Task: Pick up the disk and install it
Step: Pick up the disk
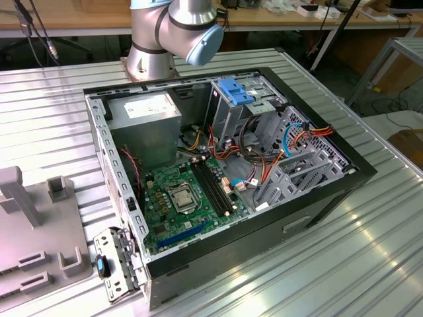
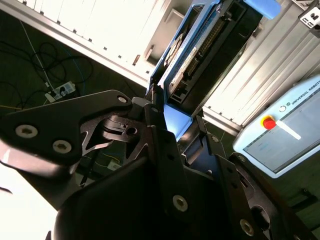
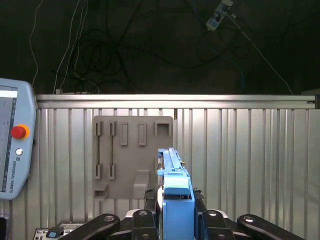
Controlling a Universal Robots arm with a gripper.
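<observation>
The claw (image 3: pixel 176 202) clamps the disk (image 3: pixel 171 165) edge-on. On the surface (image 1: pixel 357 264), the open computer case (image 1: pixel 277 234) holds a motherboard (image 1: pixel 182 198) and a grey power supply (image 1: pixel 144 119).

Ribbed metal table (image 1: pixel 370 264), open computer case (image 1: pixel 297 224) at its middle, grey fixture plate (image 1: pixel 41 231) at the exterior view's left, robot base (image 1: pixel 149 63) at the far edge.
</observation>
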